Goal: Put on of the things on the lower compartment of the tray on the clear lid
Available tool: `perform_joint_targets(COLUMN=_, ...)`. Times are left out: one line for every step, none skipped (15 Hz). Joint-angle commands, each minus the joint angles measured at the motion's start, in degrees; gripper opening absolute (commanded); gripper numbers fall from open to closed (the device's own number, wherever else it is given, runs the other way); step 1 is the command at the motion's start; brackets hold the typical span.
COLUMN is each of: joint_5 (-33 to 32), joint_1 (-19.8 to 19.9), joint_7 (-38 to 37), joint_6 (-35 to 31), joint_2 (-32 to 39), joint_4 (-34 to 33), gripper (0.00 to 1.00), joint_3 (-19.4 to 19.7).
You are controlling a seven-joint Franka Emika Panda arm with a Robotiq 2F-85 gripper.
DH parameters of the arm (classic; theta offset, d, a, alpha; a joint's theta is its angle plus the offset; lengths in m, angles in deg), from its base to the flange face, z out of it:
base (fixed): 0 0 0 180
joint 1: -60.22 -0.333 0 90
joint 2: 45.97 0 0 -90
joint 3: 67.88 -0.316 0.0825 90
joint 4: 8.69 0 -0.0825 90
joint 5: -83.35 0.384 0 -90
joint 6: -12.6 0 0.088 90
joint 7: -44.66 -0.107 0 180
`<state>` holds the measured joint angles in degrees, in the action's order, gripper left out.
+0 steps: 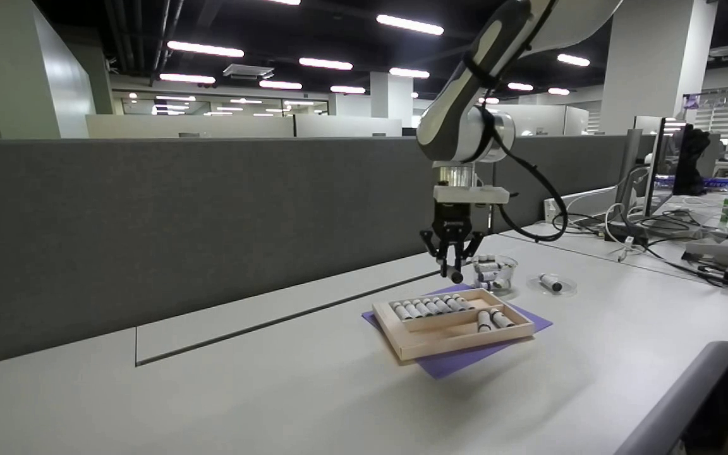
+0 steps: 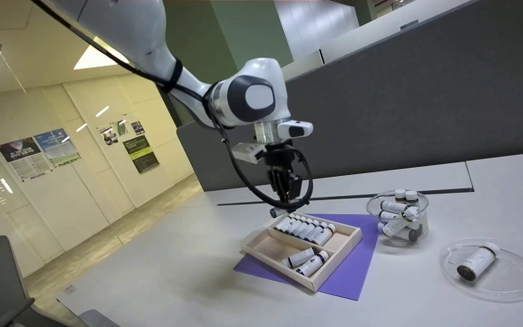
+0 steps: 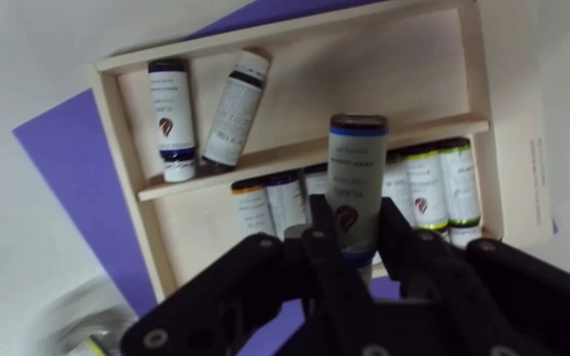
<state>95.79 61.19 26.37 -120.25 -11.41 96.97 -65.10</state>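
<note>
Tray (image 2: 273, 247) on the bench (image 1: 244, 385), a vial (image 3: 356, 168) gripped above it

The tray has two compartments, split by a divider (image 3: 275, 162). In the compartment nearer the camera in both exterior views lie two loose vials (image 3: 172, 111), white-capped. The wrist view shows one near the end wall, cap toward the divider; the other slants beside it, cap turned the opposite way. The remaining compartment has a row of vials (image 2: 304, 228), side by side, ringed in different colours.

Over that row, apart from the tray, hangs the pincer (image 3: 356, 212), its fingers parted only as far as the vial clamped between them allows. That vial has a white label, blue rings and a dark base (image 1: 457, 278), which faces the camera in an exterior view.

A purple sheet (image 2: 356, 265) lies under the tray, sticking out past its edges. Near one corner of the sheet stands a clear cup (image 2: 425, 222) with a jumble of vials (image 2: 393, 207) inside. Apart from cup and tray, the clear lid (image 2: 513, 274) lies on the bench, a lone vial (image 2: 477, 262) on its side upon it. A grey partition (image 1: 212, 234) runs along the bench behind.
</note>
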Motion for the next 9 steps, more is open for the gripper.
perform_joint_targets(joint_5=0.98, joint_1=2.99, joint_7=-1.24, joint_6=-0.98, joint_2=-1.04, joint_4=0.02, gripper=0.05, joint_3=2.67)
perform_joint_targets(joint_5=0.8, joint_1=3.79, joint_7=-1.53, joint_6=-1.72, joint_2=-0.53, joint_4=-0.37, gripper=0.05, joint_3=3.56)
perform_joint_targets(joint_5=0.43, joint_1=4.64, joint_7=-1.71, joint_6=-2.93, joint_2=0.26, joint_4=-0.9, gripper=0.05, joint_3=4.74)
perform_joint_targets(joint_5=0.19, joint_1=5.47, joint_7=-1.58, joint_6=-3.97, joint_2=0.92, joint_4=-1.41, gripper=0.05, joint_3=5.67)
perform_joint_targets(joint_5=0.0, joint_1=6.59, joint_7=-0.92, joint_6=-5.08, joint_2=1.79, joint_4=-2.17, gripper=0.05, joint_3=6.54)
perform_joint_targets(joint_5=-0.15, joint_1=7.7, joint_7=-0.24, joint_6=-5.75, joint_2=2.69, joint_4=-2.98, gripper=0.05, joint_3=7.21)
perform_joint_targets(joint_5=-0.28, joint_1=8.65, joint_7=-0.1, joint_6=-6.25, joint_2=3.61, joint_4=-3.82, gripper=0.05, joint_3=7.89)
perform_joint_targets(joint_5=-0.25, joint_1=9.77, joint_7=0.29, joint_6=-6.57, joint_2=4.73, joint_4=-4.88, gripper=0.05, joint_3=8.39)
perform_joint_targets(joint_5=-0.12, joint_1=10.79, joint_7=0.27, joint_6=-6.48, joint_2=5.89, joint_4=-6.04, gripper=0.05, joint_3=8.83)
